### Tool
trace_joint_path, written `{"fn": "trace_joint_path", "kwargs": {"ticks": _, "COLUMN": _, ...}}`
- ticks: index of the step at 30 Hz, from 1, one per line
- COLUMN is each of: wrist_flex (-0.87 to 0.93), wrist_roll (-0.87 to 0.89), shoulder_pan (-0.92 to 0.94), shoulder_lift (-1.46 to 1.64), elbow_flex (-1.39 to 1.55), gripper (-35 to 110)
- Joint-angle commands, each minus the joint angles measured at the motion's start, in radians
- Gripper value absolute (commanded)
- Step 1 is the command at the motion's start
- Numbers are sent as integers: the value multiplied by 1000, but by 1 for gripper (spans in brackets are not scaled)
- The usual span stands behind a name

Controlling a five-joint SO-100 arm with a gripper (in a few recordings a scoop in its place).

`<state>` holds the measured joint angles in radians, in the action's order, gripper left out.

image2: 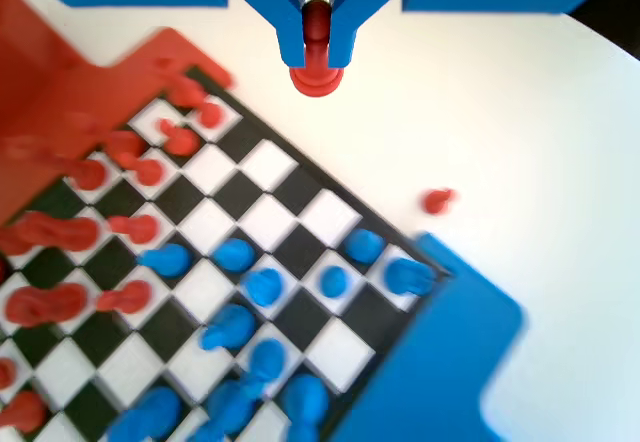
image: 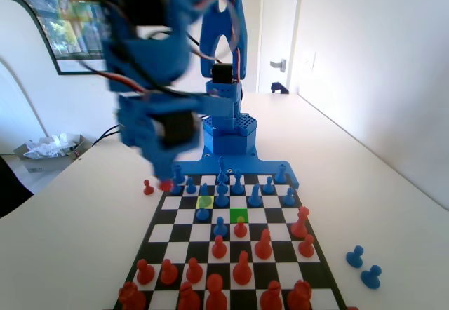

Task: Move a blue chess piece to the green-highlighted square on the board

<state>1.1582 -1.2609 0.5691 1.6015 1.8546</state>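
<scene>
Blue two-finger pincer (image2: 316,57) clamped on a small glossy red plastic pawn (image2: 316,72), held above the white table (image: 379,184) at the left edge of the flat black-and-white checkered board (image: 280,250) in the fixed view. This looks like clearing a captured pawn. Next, presumably, release it beside the other red pawn (image: 148,187) lying off the board, then fetch a blue plastic knight (image: 203,212) for the bright green square (image: 238,214), which is vacant.

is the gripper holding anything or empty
Holding something: in the wrist view the gripper is shut on a red pawn, its head pinched between the jaws, base hanging below, over the table beside the board.
</scene>
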Motion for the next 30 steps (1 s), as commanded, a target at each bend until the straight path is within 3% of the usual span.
{"fn": "trace_joint_path", "kwargs": {"ticks": 1, "wrist_flex": 9, "wrist_roll": -55, "shoulder_pan": 103, "shoulder_lift": 58, "elbow_flex": -46, "gripper": 1}}
{"fn": "trace_joint_path", "kwargs": {"ticks": 11, "wrist_flex": -87, "wrist_roll": -127, "shoulder_pan": 261, "shoulder_lift": -123, "elbow_flex": -34, "gripper": 1}}
{"fn": "trace_joint_path", "kwargs": {"ticks": 30, "wrist_flex": -563, "wrist_roll": -176, "shoulder_pan": 236, "shoulder_lift": -282, "elbow_flex": 273, "gripper": 1}}
